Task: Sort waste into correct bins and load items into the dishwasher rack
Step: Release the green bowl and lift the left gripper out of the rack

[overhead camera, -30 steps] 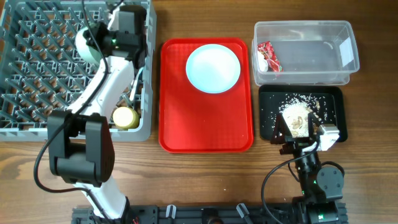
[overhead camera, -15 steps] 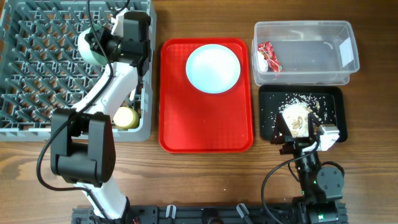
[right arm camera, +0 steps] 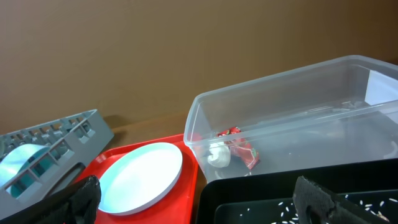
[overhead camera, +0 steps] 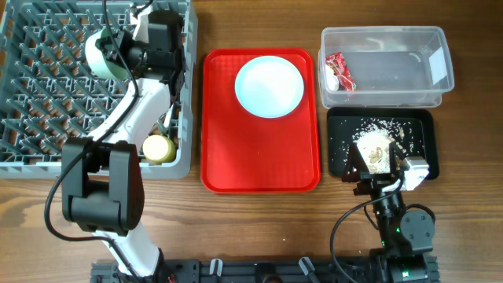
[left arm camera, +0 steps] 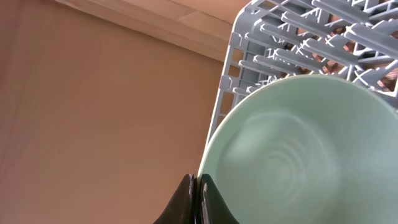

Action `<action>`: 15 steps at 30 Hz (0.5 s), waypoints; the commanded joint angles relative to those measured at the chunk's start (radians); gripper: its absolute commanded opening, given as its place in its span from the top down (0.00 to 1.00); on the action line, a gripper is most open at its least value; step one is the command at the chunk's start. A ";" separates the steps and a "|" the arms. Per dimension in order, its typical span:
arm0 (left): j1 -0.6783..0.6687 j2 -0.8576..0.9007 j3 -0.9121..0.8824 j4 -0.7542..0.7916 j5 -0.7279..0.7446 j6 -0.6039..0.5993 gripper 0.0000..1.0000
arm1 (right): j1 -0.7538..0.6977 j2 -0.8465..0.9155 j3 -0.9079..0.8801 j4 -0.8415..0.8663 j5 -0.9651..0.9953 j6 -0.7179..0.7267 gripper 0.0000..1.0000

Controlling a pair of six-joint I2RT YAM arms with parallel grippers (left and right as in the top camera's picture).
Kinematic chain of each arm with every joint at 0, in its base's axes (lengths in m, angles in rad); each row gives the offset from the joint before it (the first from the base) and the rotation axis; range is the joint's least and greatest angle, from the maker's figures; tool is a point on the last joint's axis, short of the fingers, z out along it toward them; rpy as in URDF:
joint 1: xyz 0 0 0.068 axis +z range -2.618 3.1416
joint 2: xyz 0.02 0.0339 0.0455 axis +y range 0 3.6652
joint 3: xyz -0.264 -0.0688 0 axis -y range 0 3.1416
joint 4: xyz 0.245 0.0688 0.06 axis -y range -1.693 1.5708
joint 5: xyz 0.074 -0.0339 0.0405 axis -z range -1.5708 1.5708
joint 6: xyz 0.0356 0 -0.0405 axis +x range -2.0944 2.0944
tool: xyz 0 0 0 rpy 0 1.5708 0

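- Overhead: your left gripper (overhead camera: 118,56) is over the far right part of the dishwasher rack (overhead camera: 31,86), clamped on the rim of a pale green bowl (overhead camera: 98,53). The bowl is tipped on edge, I'd guess so it can slot between the pegs instead of lying flat on them.
- A yellow cup (overhead camera: 158,148) sits in the rack's near right corner. The pale blue plate (overhead camera: 269,86) lies alone on the red tray (overhead camera: 259,169), so that looks like the next thing to load.
- The waste side looks sorted: the wrapper (overhead camera: 339,72) is in the clear tub (overhead camera: 393,82) and the food scraps (overhead camera: 376,143) are in the black tray (overhead camera: 420,126). Your right gripper (overhead camera: 381,169) sits over that tray's near edge, out of the way.
- Left wrist: the fingers (left arm camera: 183,205) pinch the bowl's rim in a thin, closed grip. The hollow faces the camera and the rack grid is behind it. You can't tell from here whether the bowl touches any peg.
- Right wrist: the jaws are spread wide with nothing between them. They look across the black tray at the tub and the plate. The pale shape behind the rack wall is probably the bowl, but it's too blurry to be sure.
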 commanded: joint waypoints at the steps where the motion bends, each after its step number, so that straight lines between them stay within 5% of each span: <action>1: -0.017 -0.002 -0.006 -0.010 -0.006 0.012 0.96 | 0.005 -0.011 -0.001 0.007 0.020 0.007 0.00; 15: -0.058 0.002 -0.125 -0.017 0.005 0.013 0.96 | 0.005 -0.011 -0.001 0.007 0.020 0.007 0.00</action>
